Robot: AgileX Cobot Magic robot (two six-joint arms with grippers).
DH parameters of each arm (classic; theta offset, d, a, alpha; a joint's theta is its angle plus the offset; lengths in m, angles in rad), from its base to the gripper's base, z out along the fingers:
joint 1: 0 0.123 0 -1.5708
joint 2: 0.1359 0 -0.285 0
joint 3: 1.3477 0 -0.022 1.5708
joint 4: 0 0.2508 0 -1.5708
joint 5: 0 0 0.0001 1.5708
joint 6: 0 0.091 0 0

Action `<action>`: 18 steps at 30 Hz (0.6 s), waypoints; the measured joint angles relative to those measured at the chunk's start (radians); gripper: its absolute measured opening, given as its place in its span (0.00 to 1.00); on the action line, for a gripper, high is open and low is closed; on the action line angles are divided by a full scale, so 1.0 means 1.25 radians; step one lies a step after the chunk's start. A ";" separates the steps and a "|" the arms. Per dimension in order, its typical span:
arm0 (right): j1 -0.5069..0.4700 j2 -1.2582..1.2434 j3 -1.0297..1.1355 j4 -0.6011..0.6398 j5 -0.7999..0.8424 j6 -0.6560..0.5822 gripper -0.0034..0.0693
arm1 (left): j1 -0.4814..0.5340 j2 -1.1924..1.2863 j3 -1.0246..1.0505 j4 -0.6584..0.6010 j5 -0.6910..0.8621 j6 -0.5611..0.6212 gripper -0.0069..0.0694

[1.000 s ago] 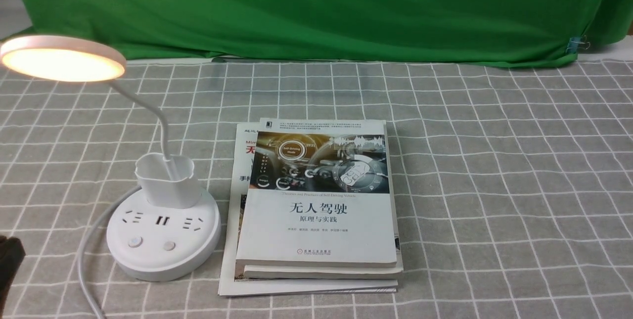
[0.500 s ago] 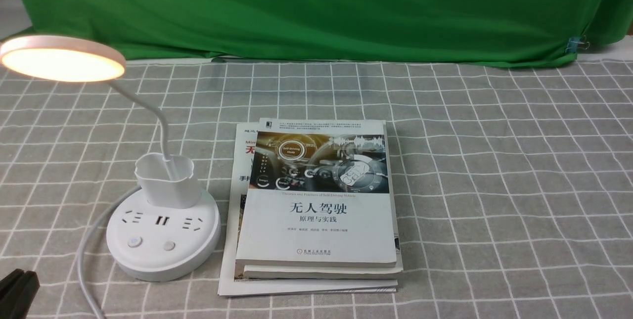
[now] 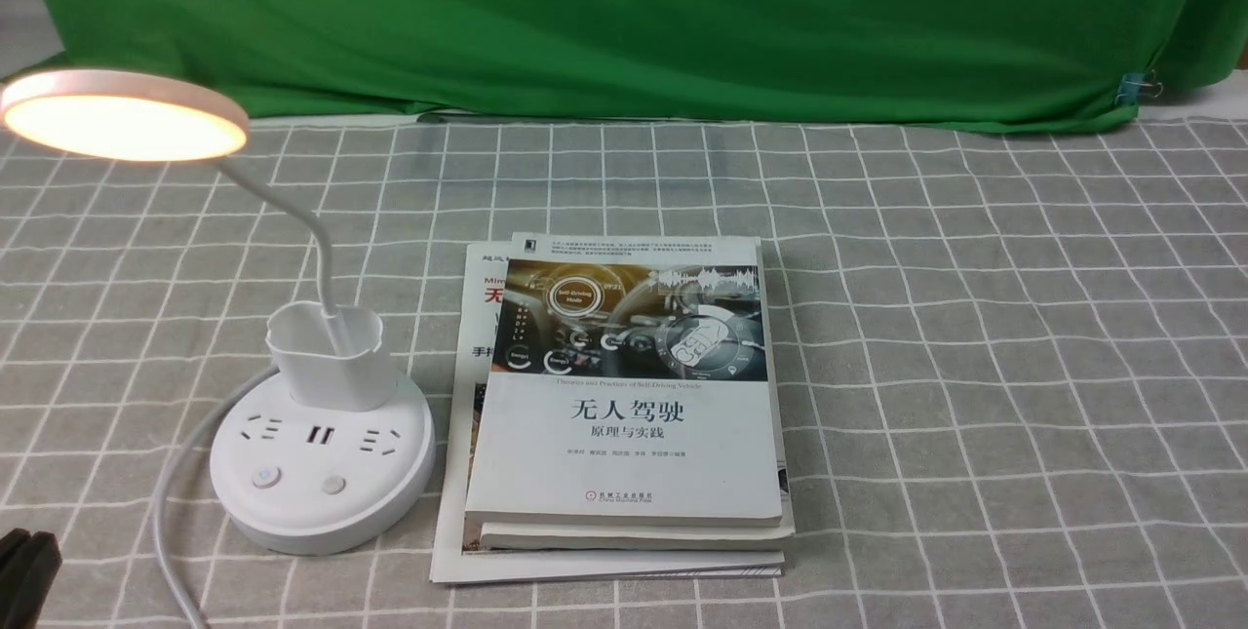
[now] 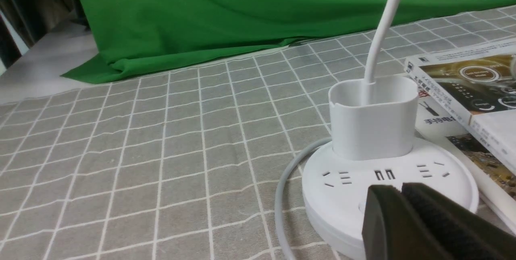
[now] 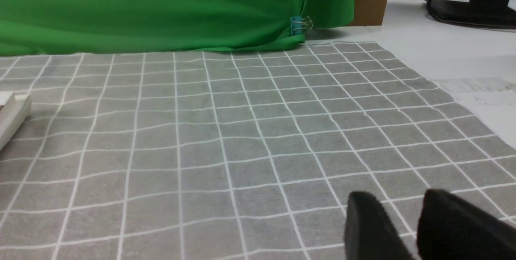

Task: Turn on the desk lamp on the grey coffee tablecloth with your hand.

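The white desk lamp (image 3: 322,453) stands at the left of the grey coffee tablecloth (image 3: 975,366), and its round disc head (image 3: 122,117) glows warm. Its base carries sockets and two buttons (image 3: 265,479). My left gripper (image 3: 24,566) shows only as a black tip at the lower left corner, apart from the lamp base. In the left wrist view the gripper (image 4: 399,189) is shut and empty, its tips in front of the lamp base (image 4: 346,187), hiding one button. My right gripper (image 5: 399,201) hangs open and empty over bare cloth (image 5: 242,131).
A stack of books (image 3: 624,395) lies right beside the lamp base. The lamp's grey cord (image 3: 171,502) curves off the front left. A green cloth (image 3: 624,15) hangs along the back, held by a blue clip (image 3: 1136,86).
The left gripper tip has dropped lower toward the frame's bottom left corner, away from the lamp base. The lamp head glows the same throughout.
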 joint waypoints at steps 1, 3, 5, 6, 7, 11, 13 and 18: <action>0.000 0.000 0.000 0.000 0.000 0.000 0.38 | 0.002 0.000 0.000 0.000 0.000 0.000 0.11; 0.000 0.000 0.000 0.000 0.000 0.000 0.38 | 0.012 0.000 0.000 0.000 0.000 0.000 0.11; 0.000 0.000 0.000 0.000 0.000 0.000 0.38 | 0.016 0.000 0.000 0.000 0.000 0.000 0.11; 0.000 0.000 0.000 0.000 0.000 0.000 0.38 | 0.016 0.000 0.000 0.000 0.000 0.000 0.11; 0.000 0.000 0.000 0.000 0.000 0.000 0.38 | 0.016 0.000 0.000 0.000 0.000 0.000 0.11; 0.000 0.000 0.000 0.000 0.000 0.000 0.38 | 0.016 0.000 0.000 0.000 0.000 0.000 0.11; 0.000 0.000 0.000 0.000 0.000 0.000 0.38 | 0.016 0.000 0.000 0.000 0.000 0.000 0.11; 0.000 0.000 0.000 0.000 0.000 0.000 0.38 | 0.016 0.000 0.000 0.000 0.000 0.000 0.11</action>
